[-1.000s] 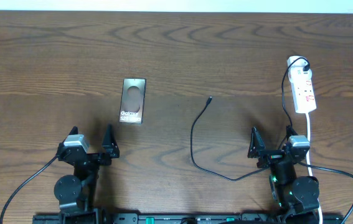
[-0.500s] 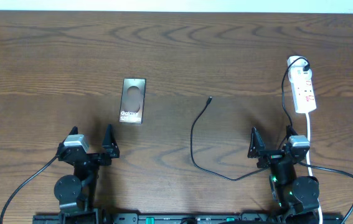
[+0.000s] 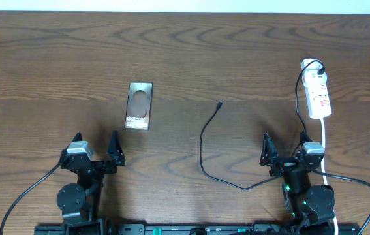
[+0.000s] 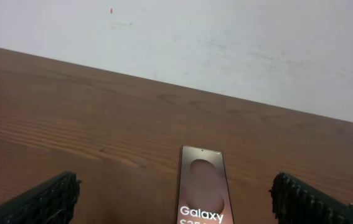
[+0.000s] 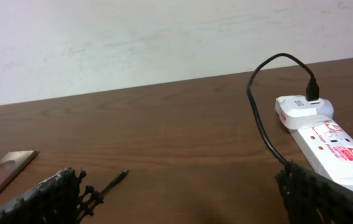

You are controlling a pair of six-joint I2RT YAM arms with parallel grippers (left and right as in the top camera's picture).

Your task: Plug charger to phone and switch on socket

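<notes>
The phone [image 3: 139, 105] lies flat, screen up, left of centre, just ahead of my left gripper [image 3: 95, 143], which stands open and empty. In the left wrist view the phone [image 4: 202, 190] lies between the open fingers [image 4: 51, 198], slightly right of the middle. The charger [image 3: 202, 137] curves across the middle, its small plug [image 3: 220, 103] lying free on the wood. My right gripper [image 3: 284, 145] is open and empty, with the plug [image 5: 115, 181] ahead to its left and the socket [image 5: 335, 146] ahead to its right. The socket [image 3: 318, 94] lies at the far right.
A black cable [image 5: 257, 118] runs from a white adapter [image 5: 301, 107] at the socket's far end towards my right gripper. The socket's white cord [image 3: 326, 140] passes right of the right arm. Black arm cables [image 3: 21, 196] trail at the near edge. A white wall [image 4: 226, 43] borders the far edge.
</notes>
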